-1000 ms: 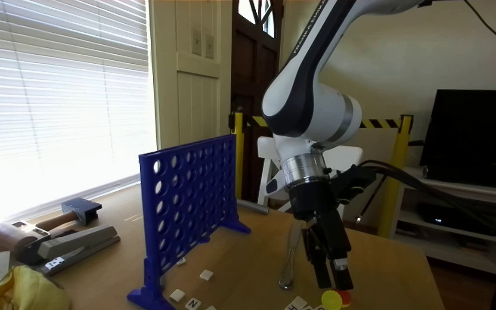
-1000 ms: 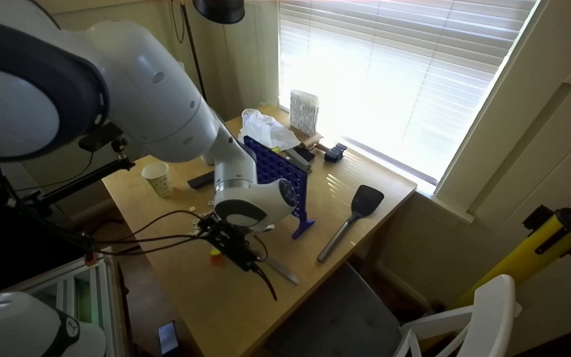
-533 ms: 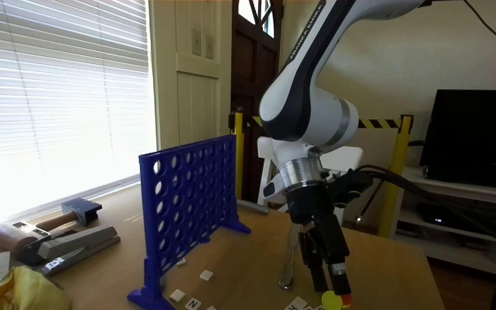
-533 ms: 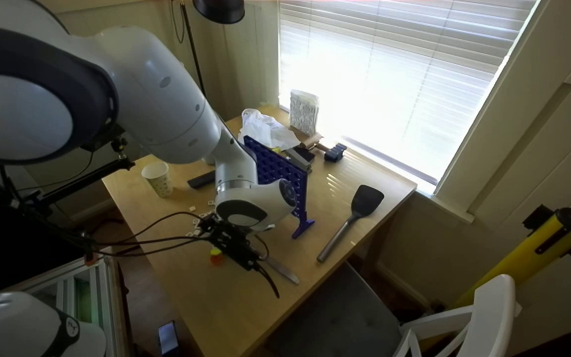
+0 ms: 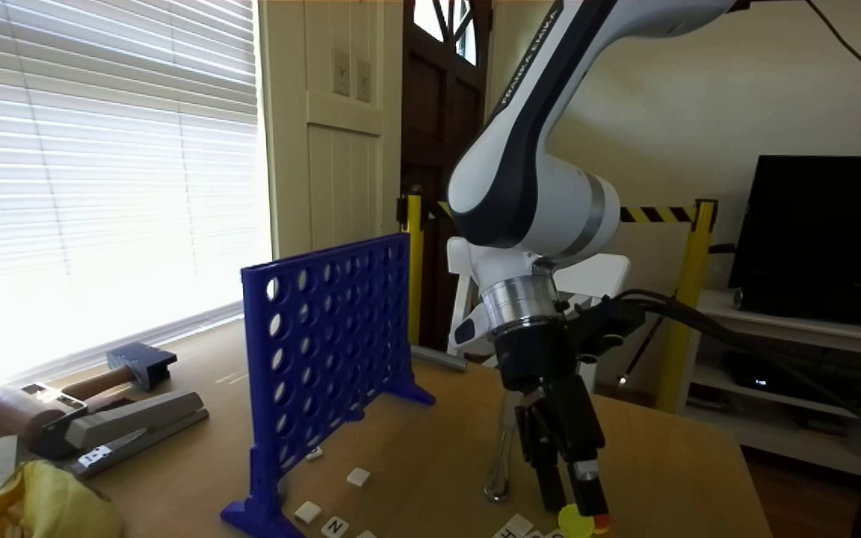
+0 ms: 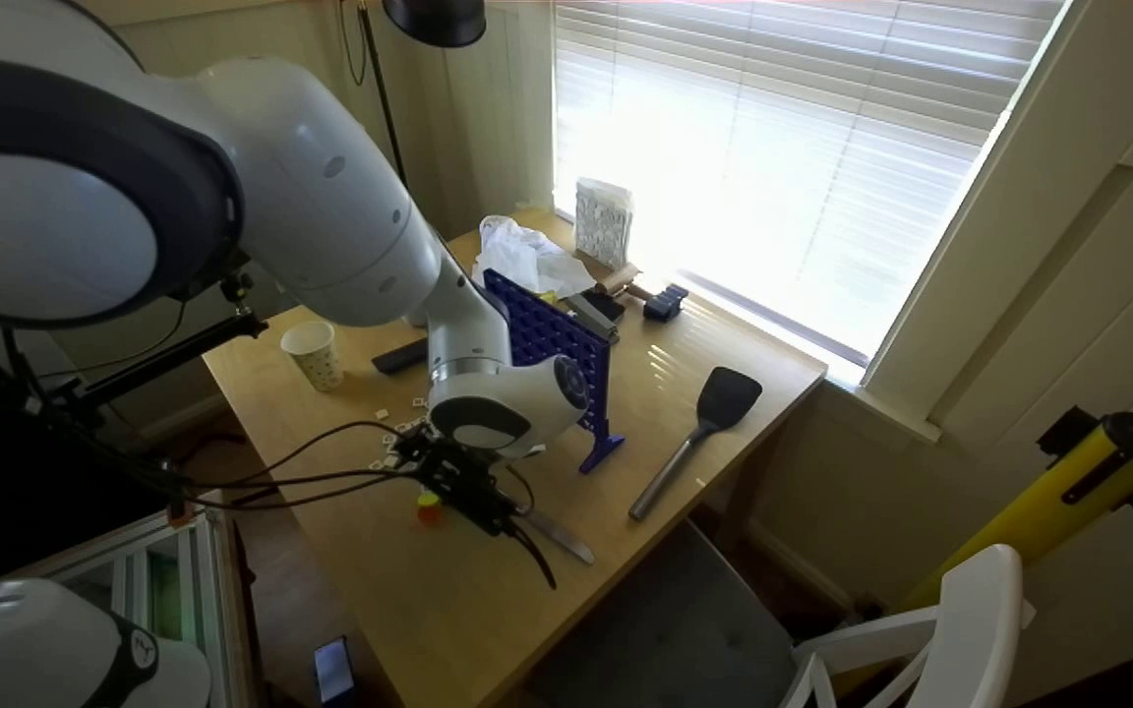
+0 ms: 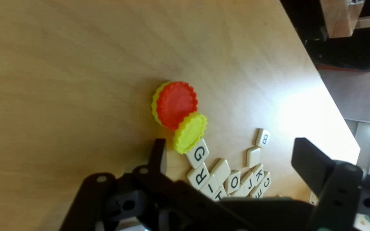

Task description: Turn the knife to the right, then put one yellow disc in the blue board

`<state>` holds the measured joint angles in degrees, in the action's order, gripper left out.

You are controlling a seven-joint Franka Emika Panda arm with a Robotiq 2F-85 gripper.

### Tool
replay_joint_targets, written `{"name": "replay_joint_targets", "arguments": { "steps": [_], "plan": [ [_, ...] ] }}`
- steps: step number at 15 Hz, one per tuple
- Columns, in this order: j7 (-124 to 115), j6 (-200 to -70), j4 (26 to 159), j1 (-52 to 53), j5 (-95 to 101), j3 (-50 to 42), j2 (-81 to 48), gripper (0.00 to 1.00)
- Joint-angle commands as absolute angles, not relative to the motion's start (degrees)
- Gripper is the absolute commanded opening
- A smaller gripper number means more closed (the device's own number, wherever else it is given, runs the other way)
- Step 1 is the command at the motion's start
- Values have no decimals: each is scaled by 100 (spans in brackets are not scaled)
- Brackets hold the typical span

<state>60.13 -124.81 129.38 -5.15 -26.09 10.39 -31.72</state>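
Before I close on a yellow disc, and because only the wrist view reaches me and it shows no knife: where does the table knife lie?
Observer: Flat on the table; in an exterior view the table knife shows between the gripper and the blue Connect-Four-style board.
Operator: Is that board standing?
Observer: Yes, upright in both exterior views.
Operator: Any other long utensil about?
Observer: Yes, a spatula, its black head on the board's side nearer the window.

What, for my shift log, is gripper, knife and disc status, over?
Gripper open, holding nothing. Knife lying ungripped. Yellow disc tilted against red disc. Letter tiles close by, possible snag.
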Motion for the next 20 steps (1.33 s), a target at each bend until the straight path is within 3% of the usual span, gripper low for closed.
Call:
{"name": "replay_joint_targets", "arguments": {
  "steps": [1, 4, 7, 9, 12, 15, 18, 20],
  "plan": [
    [6028, -12401, 12771, -563, -2505, 1061, -3362, 100],
    [6023, -12370, 12735, -574, -2505, 1064, -3408, 93],
    [5997, -12344, 12705, -579, -2492, 1051, -3451, 67],
    [6000, -12348, 12709, -582, -2484, 1049, -3465, 61],
    [6003, -12348, 12707, -594, -2482, 1045, -3475, 65],
    [6027, -12342, 12724, -595, -2458, 1035, -3463, 62],
    [6040, -12348, 12735, -575, -2375, 1018, -3462, 47],
    [6036, -12345, 12730, -564, -2296, 1011, -3466, 31]
  ]
}}
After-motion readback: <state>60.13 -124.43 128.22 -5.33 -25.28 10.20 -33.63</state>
